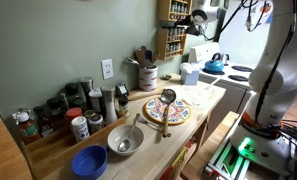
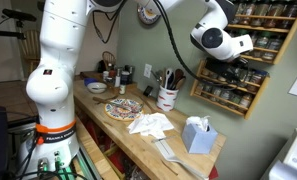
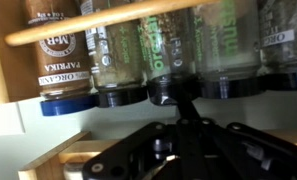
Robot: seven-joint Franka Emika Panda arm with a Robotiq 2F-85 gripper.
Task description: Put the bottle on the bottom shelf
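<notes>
Arm [image 2: 63, 60]: white, upright at 9 o'clock in an exterior view, arching over toward 2 o'clock.
Wrist [image 2: 220, 38]: held high, angled downward.
End effector [image 3: 180, 118]: dark, blurred, at 6 o'clock in wrist view; jaw spacing unclear.

From the wrist view, my tool [image 3: 178, 150] sits just before a row of jars [image 3: 113, 60] standing side by side behind a rail [image 3: 98, 22]. In an exterior view the spice rack [image 2: 263, 45] hangs on the wall, its bottom shelf [image 2: 226, 100] above and right of the utensil crock [image 2: 168, 98].

In an exterior view a plate [image 1: 168, 112] lies mid-tabletop [image 1: 206, 95] with a ladle [image 1: 167, 100] across it. Nearer is a bowl [image 1: 125, 140], and nearest a second bowl [image 1: 89, 161]. Left of them a cluster of bottles [image 1: 63, 112] stands along the wall. Far right, a kettle [image 1: 215, 66] sits on the stove [image 1: 238, 72].
</notes>
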